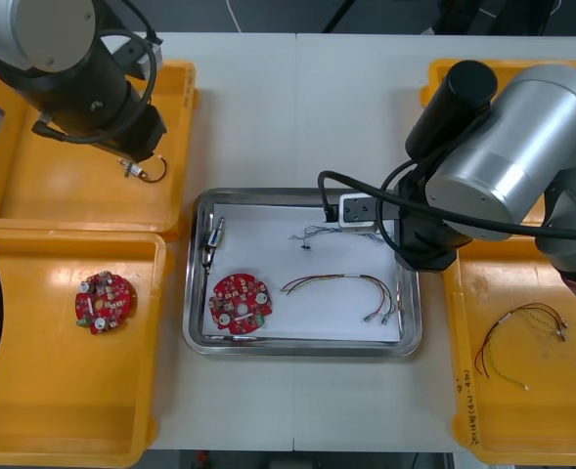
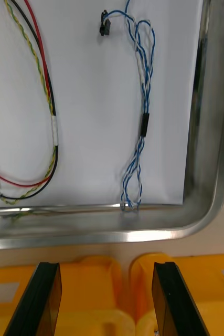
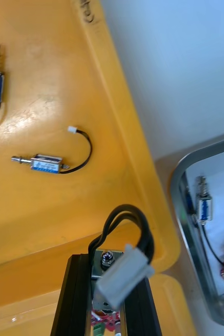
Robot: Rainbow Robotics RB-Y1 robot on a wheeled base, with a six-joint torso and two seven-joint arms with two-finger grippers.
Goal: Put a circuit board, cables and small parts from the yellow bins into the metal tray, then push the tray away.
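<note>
Fingers (image 3: pixel 74 299) of left tool (image 3: pixel 107 262) pinch small metal part (image 3: pixel 121 275) — above yellow bin (image 3: pixel 38 210).

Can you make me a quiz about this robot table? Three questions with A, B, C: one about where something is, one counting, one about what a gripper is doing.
1. Where is the blue and white cable? A on the bare table. B in the metal tray. C under the tray.
2. How many red circuit boards are there? A one. B two. C four.
3. What is the left gripper doing? A shut on a small metal part. B wide open. C shut on a circuit board.
Answers: 1 B, it lies on the tray's white inside, by the open right gripper. 2 B, one in the tray, one in a left yellow bin. 3 A, its fingers pinch the part.
</note>
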